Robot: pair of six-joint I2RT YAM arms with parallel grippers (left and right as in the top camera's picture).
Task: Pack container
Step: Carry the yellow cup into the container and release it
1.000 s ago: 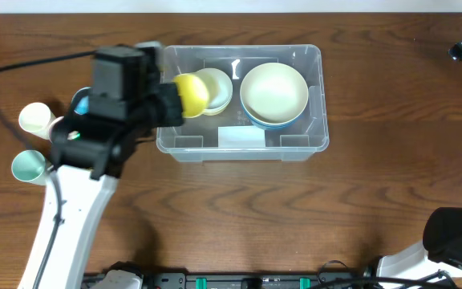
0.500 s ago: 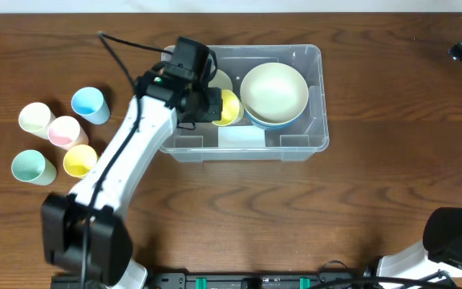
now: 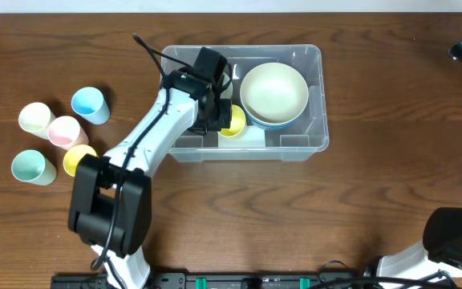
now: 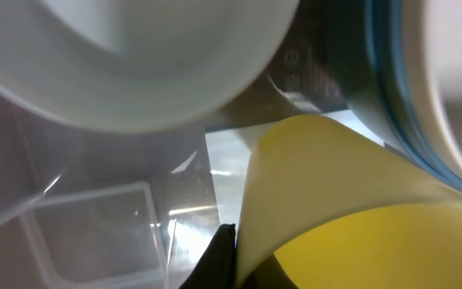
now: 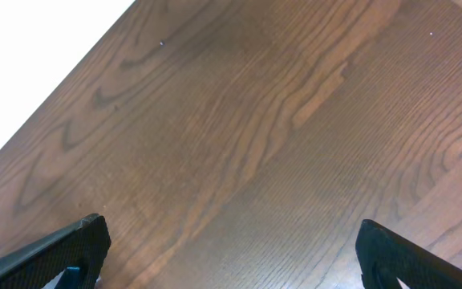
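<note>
Fingers of the left arm [image 4: 219, 258] pinch a yellow cup [image 3: 233, 121] inside the container [image 3: 319, 104]; right fingers [image 5: 54, 255] stand wide apart.

Left arm [image 3: 143, 144] is stretched out from its base at the near edge. The white link runs up and to the right, and the wrist is bent over so the left gripper [image 3: 226, 120] points down. Its fingers [image 4: 221, 261] are pinched tight on the rim of a small yellow cup [image 4: 335, 201]. Both dark fingertips show in the wrist view. Right arm [image 3: 455, 233] sits way off at the right edge, mostly out of frame. Right gripper [image 5: 231, 237] has its fingers spread wide apart, one tip in each lower corner of its wrist view.
</note>
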